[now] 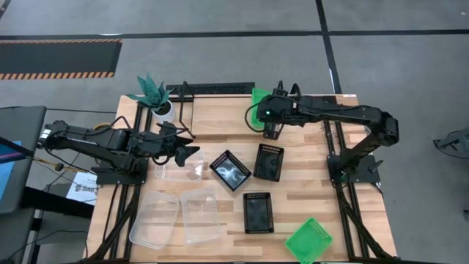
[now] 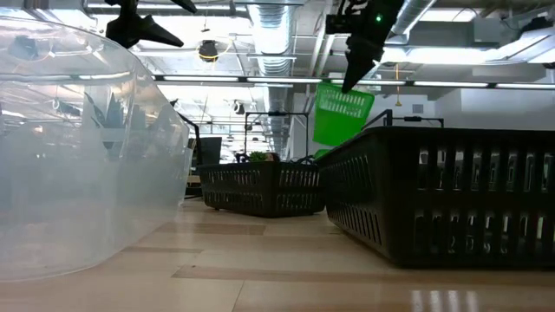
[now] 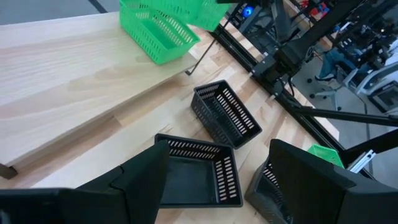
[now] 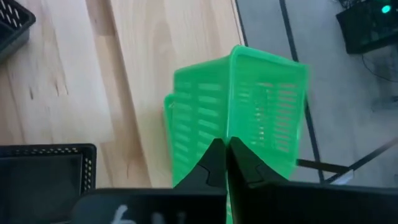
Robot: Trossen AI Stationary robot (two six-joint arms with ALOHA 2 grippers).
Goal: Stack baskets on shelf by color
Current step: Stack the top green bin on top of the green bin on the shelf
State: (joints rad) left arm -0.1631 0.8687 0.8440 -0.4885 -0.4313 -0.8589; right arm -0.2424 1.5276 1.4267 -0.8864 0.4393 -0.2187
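Gripping a tilted green basket (image 4: pixel 249 118) over the shelf (image 1: pixel 220 117), our right gripper (image 4: pixel 226 163) fingers are clenched; our left gripper (image 1: pixel 187 145) fingers hang released above the counter (image 1: pixel 308 209).

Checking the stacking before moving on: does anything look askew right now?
Yes. The green basket pinched in the right claw hangs tilted above the shelf, over another green one there, not nested yet.
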